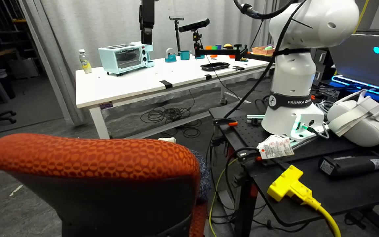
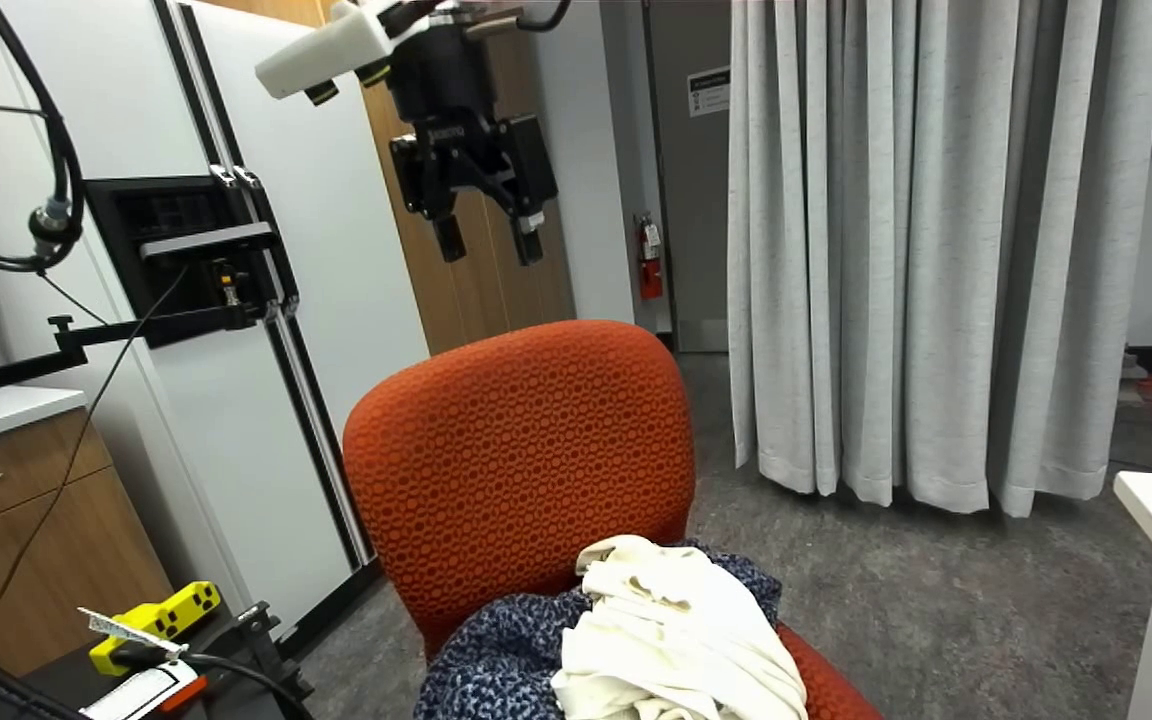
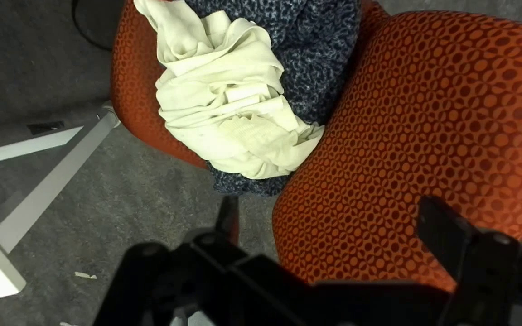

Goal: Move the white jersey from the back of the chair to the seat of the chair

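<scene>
The black two-fingered gripper [image 2: 488, 243] hangs at upper centre in an exterior view, its fingers [image 2: 450, 240] parted. At upper centre of the wrist view, the crumpled cream cloth jersey [image 3: 229, 99] lies over dark blue speckled knit cloth [image 3: 320, 59] on the seat [image 3: 134, 99] of the orange-red patterned fabric chair [image 3: 379, 163], perhaps touching the rounded backrest [image 3: 419, 140].

You're in a robotics lab, as your robot arm [image 1: 293, 74], the VR headset [image 1: 360, 131] and the stand-mounted camera [image 1: 192, 26] show.
</scene>
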